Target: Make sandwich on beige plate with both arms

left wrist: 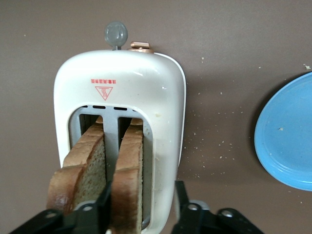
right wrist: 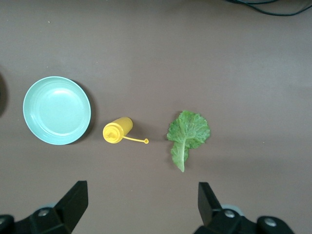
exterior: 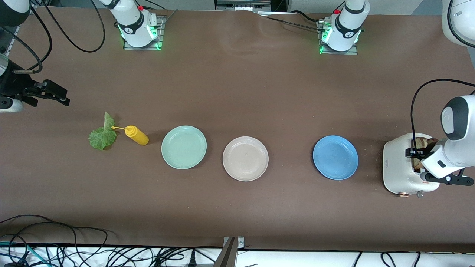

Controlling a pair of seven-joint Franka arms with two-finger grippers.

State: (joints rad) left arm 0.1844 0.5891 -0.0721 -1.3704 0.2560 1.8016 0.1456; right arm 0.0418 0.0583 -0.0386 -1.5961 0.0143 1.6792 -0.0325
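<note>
Here, a matte brown table (exterior: 237,92) is seen, crumb-speckled near the glossy white toaster (left wrist: 122,92). The left gripper (left wrist: 141,209) is spread, apparently around one crusty tan bread slice (left wrist: 129,170); the right gripper (right wrist: 141,204) is held open above the ruffled green lettuce leaf (right wrist: 187,134).

table (exterior: 237,92): matt brown, smooth, crumb-flecked
toaster (left wrist: 122,83): glossy white plastic
bread slices (left wrist: 127,170): rough, porous crumb
beige plate (exterior: 245,158): smooth, faintly speckled
my fingers (right wrist: 73,202): matt black

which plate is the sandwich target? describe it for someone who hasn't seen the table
Three round plates sit in a row on the brown table. The target is the middle one, the plain pale beige plate, between the mint-green plate and the blue plate.
</note>
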